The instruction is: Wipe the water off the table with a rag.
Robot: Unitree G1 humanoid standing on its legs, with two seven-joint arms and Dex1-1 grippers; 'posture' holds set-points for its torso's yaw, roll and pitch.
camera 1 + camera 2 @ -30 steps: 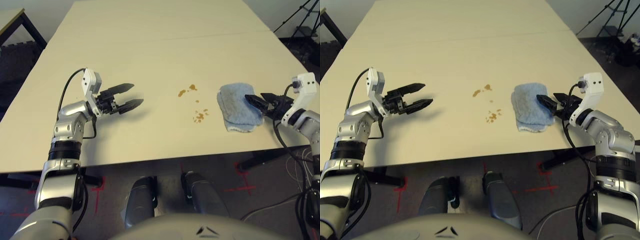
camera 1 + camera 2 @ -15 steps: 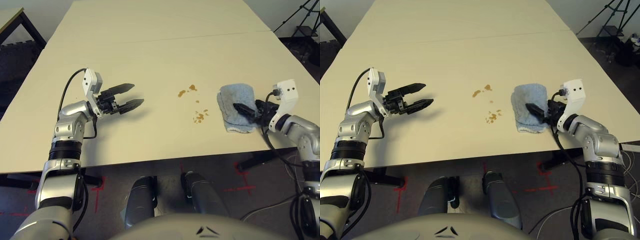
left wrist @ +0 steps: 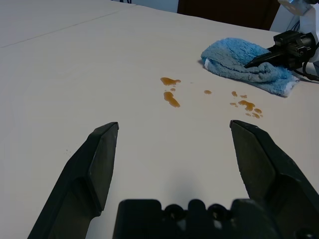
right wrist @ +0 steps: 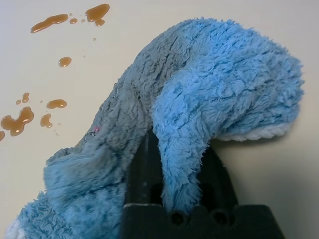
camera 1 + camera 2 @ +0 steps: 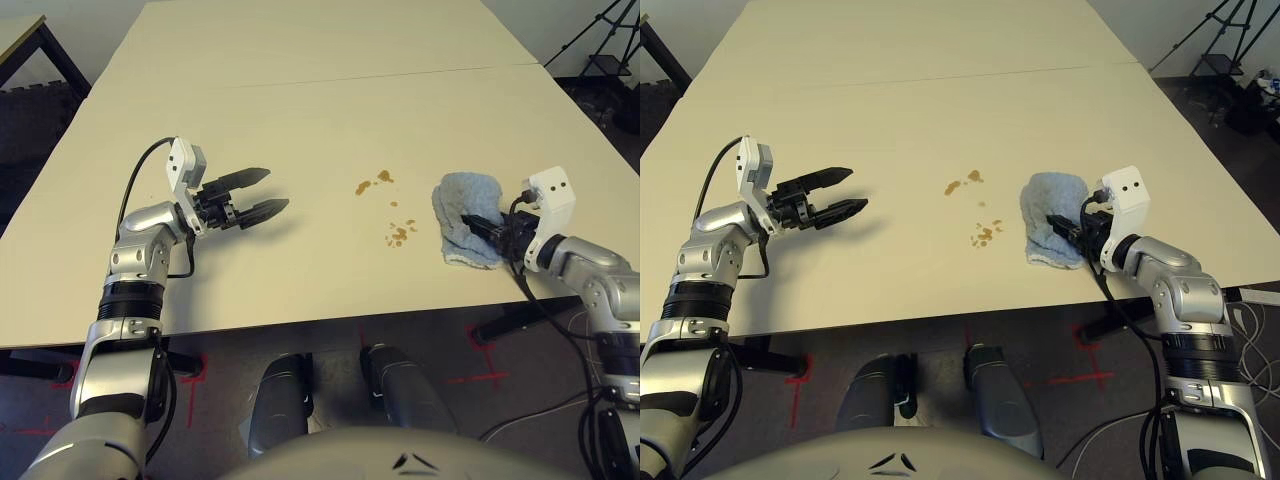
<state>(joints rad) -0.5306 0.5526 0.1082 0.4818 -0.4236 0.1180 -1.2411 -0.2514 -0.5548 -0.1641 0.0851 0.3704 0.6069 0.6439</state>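
The light blue rag (image 5: pixel 458 205) lies bunched near the front right of the pale table (image 5: pixel 300 100). My right gripper (image 5: pixel 482 225) is shut on the rag, a fold of which is pinched between its fingers and partly hides them in the right wrist view (image 4: pixel 214 94). The water shows as brownish-orange spots in two small groups, one (image 5: pixel 378 180) farther back and one (image 5: pixel 400 235) nearer, just left of the rag. My left gripper (image 5: pixel 276 188) hovers open over bare table well left of the spots, with nothing between its fingers (image 3: pixel 99 149).
The table's front edge (image 5: pixel 330 322) runs close below the rag and both arms. A thin seam (image 5: pixel 300 80) crosses the tabletop farther back. A dark tripod (image 5: pixel 600 40) stands off the far right corner, another table (image 5: pixel 25 35) at far left.
My right gripper has slid leftward into the rag and shut on it, bunching the cloth and pulling it in slightly. The left arm has not moved.
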